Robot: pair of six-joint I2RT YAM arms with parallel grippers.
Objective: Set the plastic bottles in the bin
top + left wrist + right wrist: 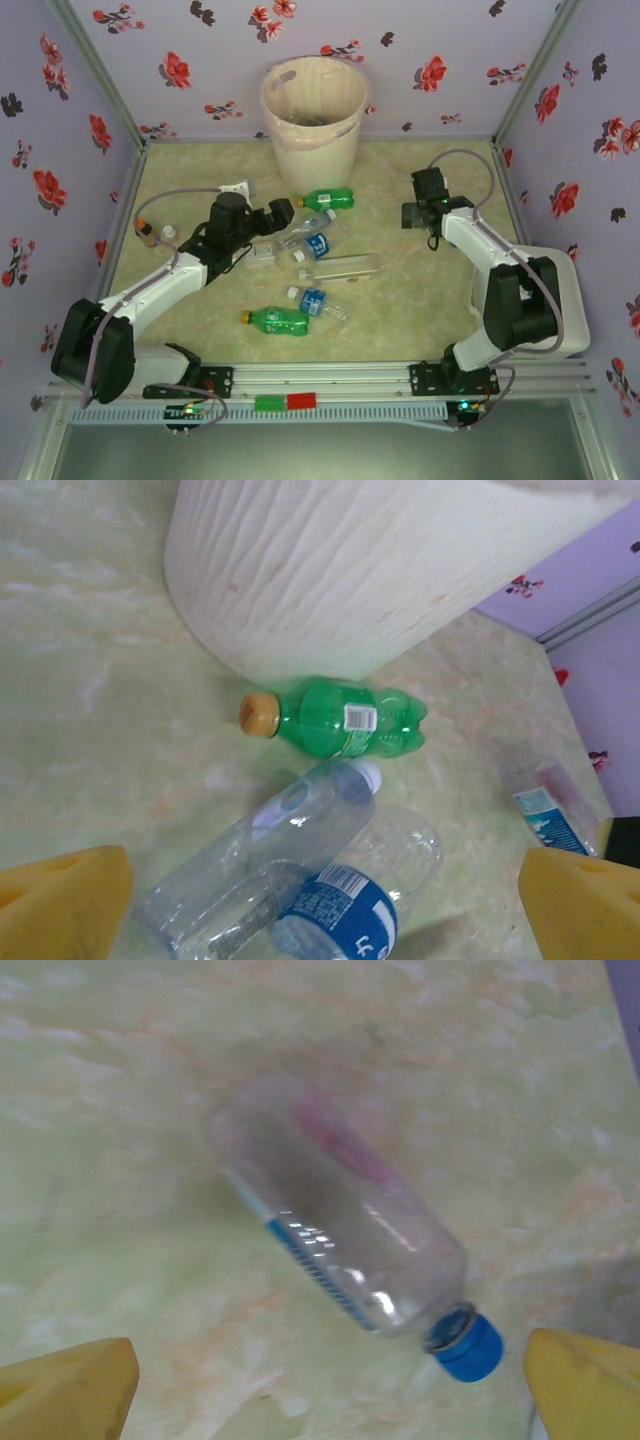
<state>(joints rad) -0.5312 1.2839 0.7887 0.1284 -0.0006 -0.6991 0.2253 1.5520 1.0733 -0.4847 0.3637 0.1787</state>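
Several plastic bottles lie on the table before the bin (312, 110), a tall pale bucket with a liner. A green bottle (325, 199) rests near its base. Clear blue-labelled bottles (312, 238) sit in the middle, and a second green bottle (278, 321) lies nearer me. My left gripper (281, 212) hangs open just left of the clear pair. In the left wrist view its open gripper (320, 925) is over a clear bottle (262, 855), with the green bottle (345, 717) and the bin (340, 570) beyond. My right gripper (413, 213) is open; its gripper (325, 1405) hovers over a blue-capped clear bottle (335, 1250).
An amber bottle (147, 232) and a small clear bottle (236, 187) lie by the left wall. Flowered walls close in the table on three sides. A rail with a green-and-red block (286, 402) runs along the near edge.
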